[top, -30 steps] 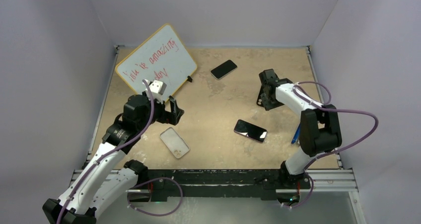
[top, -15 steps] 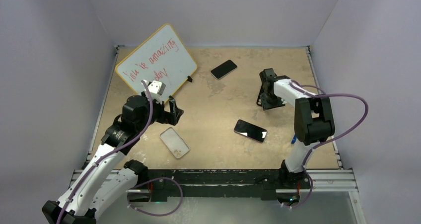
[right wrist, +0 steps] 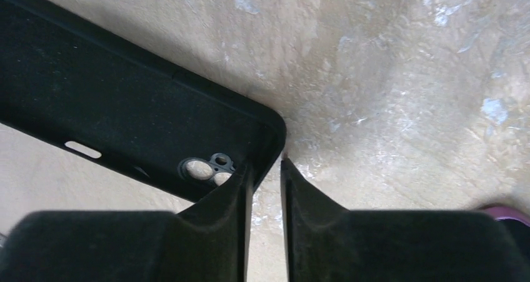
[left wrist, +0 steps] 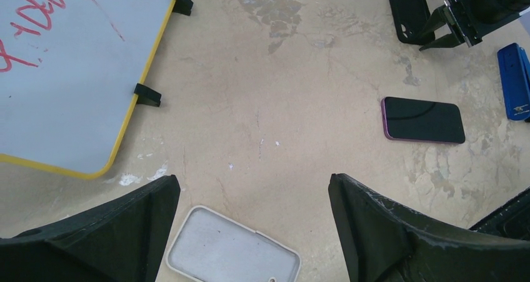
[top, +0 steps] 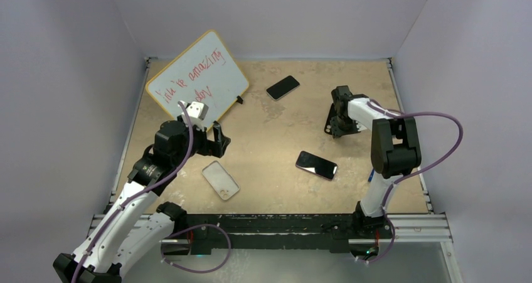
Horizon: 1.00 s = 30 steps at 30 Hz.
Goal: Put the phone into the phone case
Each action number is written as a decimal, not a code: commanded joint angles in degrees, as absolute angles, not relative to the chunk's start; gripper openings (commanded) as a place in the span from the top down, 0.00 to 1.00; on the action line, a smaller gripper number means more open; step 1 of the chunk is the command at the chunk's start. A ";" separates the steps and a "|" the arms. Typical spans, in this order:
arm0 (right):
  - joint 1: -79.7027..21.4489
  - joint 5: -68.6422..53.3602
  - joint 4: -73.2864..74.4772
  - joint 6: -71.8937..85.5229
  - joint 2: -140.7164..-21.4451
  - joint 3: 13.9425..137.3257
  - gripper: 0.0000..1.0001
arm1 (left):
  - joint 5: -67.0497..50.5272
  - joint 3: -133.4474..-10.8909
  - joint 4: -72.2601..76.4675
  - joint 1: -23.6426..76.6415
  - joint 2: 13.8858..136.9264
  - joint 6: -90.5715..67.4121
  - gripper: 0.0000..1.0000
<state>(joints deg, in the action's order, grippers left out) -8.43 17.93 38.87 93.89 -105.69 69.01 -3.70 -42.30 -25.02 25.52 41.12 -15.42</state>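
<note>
The phone case (top: pixel 221 180), a translucent whitish shell, lies flat at the near left; in the left wrist view (left wrist: pixel 231 257) it sits just below my fingers. The phone (top: pixel 316 165), black with a purple rim, lies face up to its right and also shows in the left wrist view (left wrist: pixel 424 120). My left gripper (top: pixel 216 142) (left wrist: pixel 253 181) is open and empty, above and just behind the case. My right gripper (top: pixel 337 123) (right wrist: pixel 265 166) is nearly shut, with its tips astride the corner rim of a black case (right wrist: pixel 125 100) at the far right.
A yellow-framed whiteboard (top: pixel 197 76) with red writing leans at the back left. A second dark phone (top: pixel 283 87) lies at the back middle. A blue object (left wrist: pixel 515 82) lies near the right edge, by the right arm.
The right arm's elbow has folded up and swung toward the gripper, which stays at the black case. The left arm, the phone and the whitish case have not moved.
</note>
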 commanded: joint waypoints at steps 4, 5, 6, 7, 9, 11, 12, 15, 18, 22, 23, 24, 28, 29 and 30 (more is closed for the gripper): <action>-8.01 16.97 38.65 88.58 -106.31 68.96 1.00 | -0.68 -44.30 -25.44 25.58 40.97 -14.85 0.06; -8.01 16.70 38.48 87.33 -106.08 68.72 1.00 | -0.48 -44.34 -25.48 25.58 40.96 -14.85 0.06; -8.00 16.56 38.42 86.03 -105.75 68.68 1.00 | -0.32 -44.30 -25.58 25.58 40.96 -14.92 0.06; -8.02 16.53 38.15 84.26 -105.32 68.71 1.00 | -0.23 -44.30 -25.58 25.58 40.98 -14.94 0.06; -8.00 17.11 36.86 80.22 -104.08 68.80 1.00 | -0.11 -44.39 -25.68 25.58 40.95 -14.94 0.06; -8.00 17.75 34.64 74.02 -102.51 68.71 1.00 | -0.13 -44.43 -25.75 25.58 40.87 -14.94 0.07; -8.12 16.49 33.19 70.98 -101.45 68.28 1.00 | -0.12 -44.39 -25.82 25.58 40.87 -15.02 0.07; -8.74 11.31 26.47 61.72 -97.39 65.07 1.00 | 2.20 -44.43 -26.30 25.58 40.86 -15.44 0.07; -10.97 7.53 21.30 56.66 -92.95 61.18 1.00 | 4.14 -44.79 -27.03 25.58 41.11 -15.80 0.07; -16.57 5.06 18.63 53.00 -89.68 58.46 1.00 | 5.61 -45.01 -27.34 25.52 41.11 -16.19 0.07; -18.22 3.75 18.16 51.93 -89.58 58.12 1.00 | 5.70 -45.04 -27.48 25.51 41.12 -16.25 0.07; -19.78 2.04 17.29 50.35 -89.56 57.84 1.00 | 5.88 -45.09 -27.44 25.57 41.19 -16.38 0.07; -26.63 -1.14 16.99 42.05 -91.36 58.91 1.00 | 6.49 -45.15 -27.66 25.50 41.24 -16.82 0.08; -28.05 -1.14 17.90 40.53 -91.99 59.43 1.00 | 6.59 -45.11 -27.68 25.57 41.31 -16.93 0.08; -29.26 -1.09 18.62 39.29 -92.57 59.82 1.00 | 6.59 -45.09 -27.69 25.51 41.31 -17.08 0.09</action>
<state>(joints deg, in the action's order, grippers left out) -25.10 2.28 18.35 48.58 -91.15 58.50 4.99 -42.65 -28.14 25.52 41.28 -15.94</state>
